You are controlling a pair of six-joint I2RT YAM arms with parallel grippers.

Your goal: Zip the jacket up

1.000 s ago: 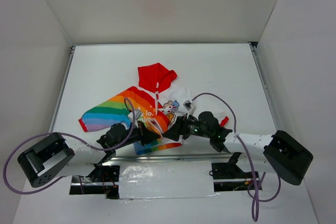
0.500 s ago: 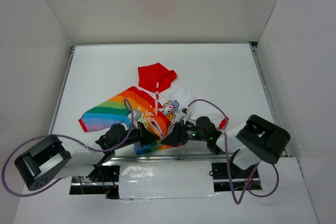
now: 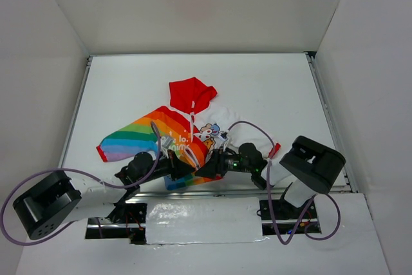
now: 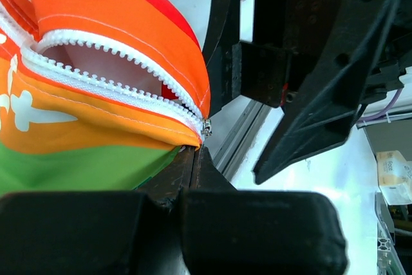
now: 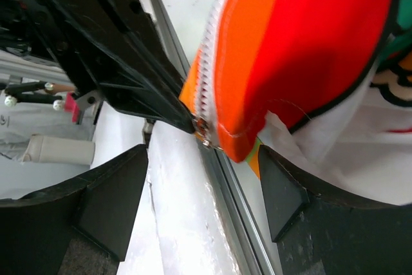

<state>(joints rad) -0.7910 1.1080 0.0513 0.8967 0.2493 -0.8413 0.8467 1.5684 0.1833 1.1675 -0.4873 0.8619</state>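
The jacket [image 3: 172, 137] lies near the table's front edge, with its red hood [image 3: 191, 94] pointing away and a rainbow sleeve spread to the left. My left gripper [image 3: 187, 167] is shut on the jacket's bottom hem. In the left wrist view its tips [image 4: 196, 152] meet just under the zipper slider [image 4: 206, 128], and the white zipper teeth [image 4: 109, 88] gape open above. My right gripper [image 3: 206, 168] is open and faces the left one. In the right wrist view [image 5: 206, 172] its fingers [image 5: 122, 198] straddle the slider [image 5: 205, 130] and the orange hem [image 5: 296, 43] without touching them.
A metal rail [image 3: 244, 192] runs along the table's front edge right under both grippers. A small red cuff [image 3: 275, 149] lies just behind the right arm. White walls stand on three sides. The right arm's purple cable [image 3: 248, 125] loops over the jacket's white half.
The right arm's elbow has swung in toward the middle, and its gripper has slid left, closer to the left gripper and the hem. The left gripper has kept its hold.
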